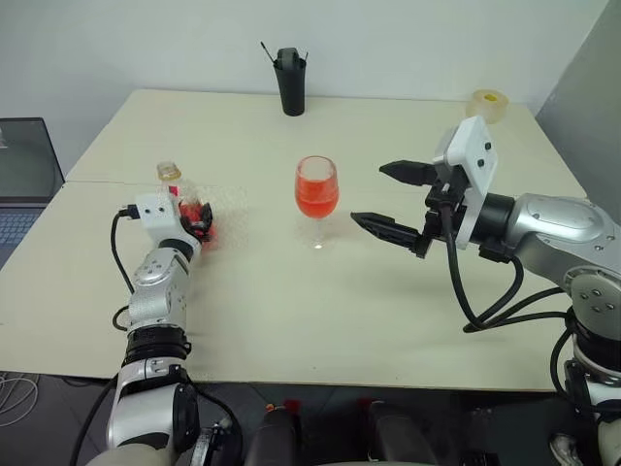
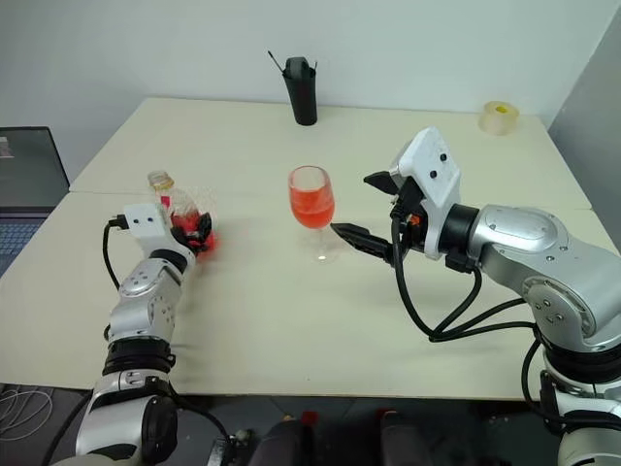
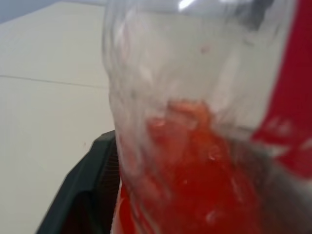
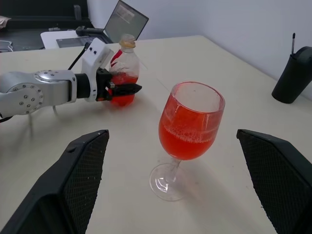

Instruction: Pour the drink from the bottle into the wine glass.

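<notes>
The bottle [image 1: 175, 186] stands upright on the table's left side, clear with a yellowish cap and red drink [image 4: 122, 97] filling about the lower half of its body. My left gripper [image 1: 201, 225] reaches level around its lower body, and its fingers [image 3: 92, 190] stand open on either side of it. The wine glass [image 1: 316, 189] stands at the table's middle, about two thirds full of red drink. My right gripper [image 1: 367, 192] hovers open just right of the glass, one finger on either side of the bowl in the right wrist view, without touching it.
A black pen holder [image 1: 291, 83] stands at the table's far edge. A roll of tape [image 1: 488, 102] lies at the far right corner. A laptop [image 1: 19, 184] sits left of the table [image 1: 291, 320].
</notes>
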`<state>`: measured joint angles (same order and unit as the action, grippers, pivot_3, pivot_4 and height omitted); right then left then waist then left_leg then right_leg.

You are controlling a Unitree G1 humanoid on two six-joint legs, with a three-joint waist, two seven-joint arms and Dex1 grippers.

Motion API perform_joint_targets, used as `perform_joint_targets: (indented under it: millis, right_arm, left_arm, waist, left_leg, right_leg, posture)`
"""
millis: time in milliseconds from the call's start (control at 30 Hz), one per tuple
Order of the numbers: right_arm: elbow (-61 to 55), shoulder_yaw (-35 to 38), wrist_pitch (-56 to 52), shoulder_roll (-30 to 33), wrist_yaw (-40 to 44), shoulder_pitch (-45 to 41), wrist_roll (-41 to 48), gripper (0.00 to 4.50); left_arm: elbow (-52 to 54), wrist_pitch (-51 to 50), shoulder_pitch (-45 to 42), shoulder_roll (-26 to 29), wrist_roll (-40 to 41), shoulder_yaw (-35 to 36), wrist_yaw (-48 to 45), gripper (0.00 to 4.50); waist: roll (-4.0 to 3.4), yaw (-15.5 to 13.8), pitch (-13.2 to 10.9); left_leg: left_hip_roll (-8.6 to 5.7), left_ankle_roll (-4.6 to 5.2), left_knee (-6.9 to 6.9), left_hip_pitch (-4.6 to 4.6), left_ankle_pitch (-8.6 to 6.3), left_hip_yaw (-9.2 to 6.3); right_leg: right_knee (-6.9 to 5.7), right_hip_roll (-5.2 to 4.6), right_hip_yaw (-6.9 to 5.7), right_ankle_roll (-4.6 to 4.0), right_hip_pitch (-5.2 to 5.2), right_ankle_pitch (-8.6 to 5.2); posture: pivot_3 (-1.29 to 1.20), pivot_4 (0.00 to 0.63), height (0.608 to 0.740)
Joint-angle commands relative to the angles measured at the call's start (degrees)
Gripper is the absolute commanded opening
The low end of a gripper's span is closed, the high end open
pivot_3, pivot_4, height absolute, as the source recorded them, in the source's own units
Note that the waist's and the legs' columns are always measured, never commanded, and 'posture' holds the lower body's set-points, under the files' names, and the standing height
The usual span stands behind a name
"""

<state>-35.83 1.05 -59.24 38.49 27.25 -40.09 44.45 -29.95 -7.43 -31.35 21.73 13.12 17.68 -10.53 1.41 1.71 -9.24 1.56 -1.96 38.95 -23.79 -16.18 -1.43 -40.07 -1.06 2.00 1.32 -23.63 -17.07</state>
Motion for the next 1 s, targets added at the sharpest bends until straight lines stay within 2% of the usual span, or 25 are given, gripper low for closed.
perform_joint_targets:
  millis: [33, 233, 533, 700, 1000]
  right_arm:
    - [-1.2, 0.9, 1.2, 0.2, 0.2, -1.5, -0.2, 4.50]
    - [-1.0, 0.6, 1.2, 0.5, 0.8, -1.2, -0.7, 4.50]
    - [-0.5, 0.5, 1.9, 1.2, 2.1, -1.1, -1.4, 4.50]
    - [0.9, -0.5, 3.1, 1.3, 3.5, -1.9, -2.6, 4.50]
    - [2.0, -1.4, 4.2, 1.8, 6.1, -1.9, -4.4, 4.50]
  left_arm:
    - [1.3, 0.9, -0.2, 1.3, -0.5, 0.5, 0.3, 4.47]
    - [1.2, 1.2, -0.5, 4.4, -0.3, 1.6, -1.0, 4.49]
    - [13.2, -5.9, 3.2, 9.3, 2.7, 0.2, -10.1, 4.49]
    - [14.8, -7.8, 1.2, 10.7, 2.7, 0.4, -11.1, 4.49]
    - [15.1, -11.3, -4.3, 19.7, 5.6, 2.2, -19.7, 4.49]
  waist:
    - [0.00, 0.0, 0.0]
    - [0.00, 0.1, 0.0]
    - [0.00, 0.0, 0.0]
    - [0.00, 0.0, 0.0]
    - [-0.01, 0.1, 0.0]
  left_leg:
    - [0.00, 0.00, 0.00, 0.00, 0.00, -0.01]
    - [0.01, 0.00, 0.00, 0.01, 0.00, 0.01]
    - [0.01, 0.00, -0.02, 0.01, 0.00, -0.02]
    - [0.00, 0.01, -0.02, 0.01, -0.01, -0.01]
    - [0.01, 0.01, -0.04, 0.02, -0.01, 0.00]
  right_leg:
    - [0.00, 0.00, -0.01, 0.00, 0.00, 0.00]
    - [0.00, 0.00, 0.01, 0.00, 0.00, 0.00]
    - [0.02, 0.01, 0.00, 0.00, 0.01, 0.00]
    - [0.06, 0.01, 0.00, 0.00, 0.03, 0.00]
    - [0.06, 0.04, -0.01, 0.00, 0.02, 0.00]
  posture:
    - [0.00, 0.150, 0.740]
    - [0.00, 0.150, 0.740]
    - [0.00, 0.150, 0.740]
    - [0.00, 0.150, 0.740]
    - [0.00, 0.150, 0.740]
